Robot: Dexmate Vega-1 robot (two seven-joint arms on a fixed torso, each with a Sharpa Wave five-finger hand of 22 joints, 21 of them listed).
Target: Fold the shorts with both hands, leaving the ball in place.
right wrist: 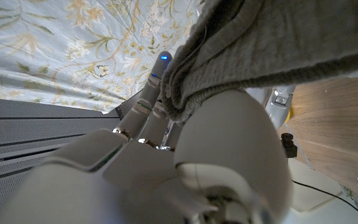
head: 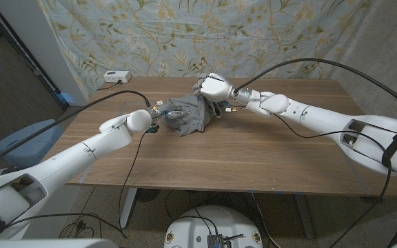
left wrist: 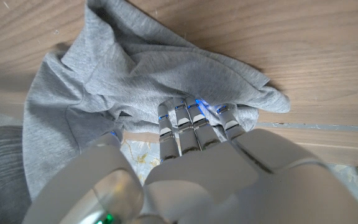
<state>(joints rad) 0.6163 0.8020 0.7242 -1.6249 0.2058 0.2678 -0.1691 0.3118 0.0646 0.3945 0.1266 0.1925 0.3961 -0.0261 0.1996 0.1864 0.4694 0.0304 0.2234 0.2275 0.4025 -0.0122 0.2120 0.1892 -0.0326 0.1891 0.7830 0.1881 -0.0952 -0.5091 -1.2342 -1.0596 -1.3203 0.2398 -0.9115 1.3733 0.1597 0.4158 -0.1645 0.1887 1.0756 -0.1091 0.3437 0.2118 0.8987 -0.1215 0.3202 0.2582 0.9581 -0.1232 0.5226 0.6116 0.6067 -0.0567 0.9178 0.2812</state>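
Grey cloth, head view: the shorts [head: 188, 115] lie bunched on the far middle of the wooden table [head: 253, 151], between the two hands.
Right hand, head view: the right hand [head: 212, 87] is raised at the far edge of the shorts, fingers curled around a lifted fold.
Left hand, head view: the left hand [head: 158, 114] is at the near-left edge of the cloth; its grip is too small to read here.
Ball: I cannot make one out on the table or in the folds.
Left wrist view: the left hand [left wrist: 194, 134] has its fingertips [left wrist: 188, 111] tucked into a ridge of the shorts [left wrist: 135, 68]; it is opening and does not pinch that ridge.
Right wrist view: the right hand [right wrist: 166, 130] holds a thick hem of the shorts [right wrist: 278, 43], draped over the thumb.
Doing it well, my judgement: keep both hands level, carry the lifted edge across slowly, and lay it down flat so the bunching smooths out.
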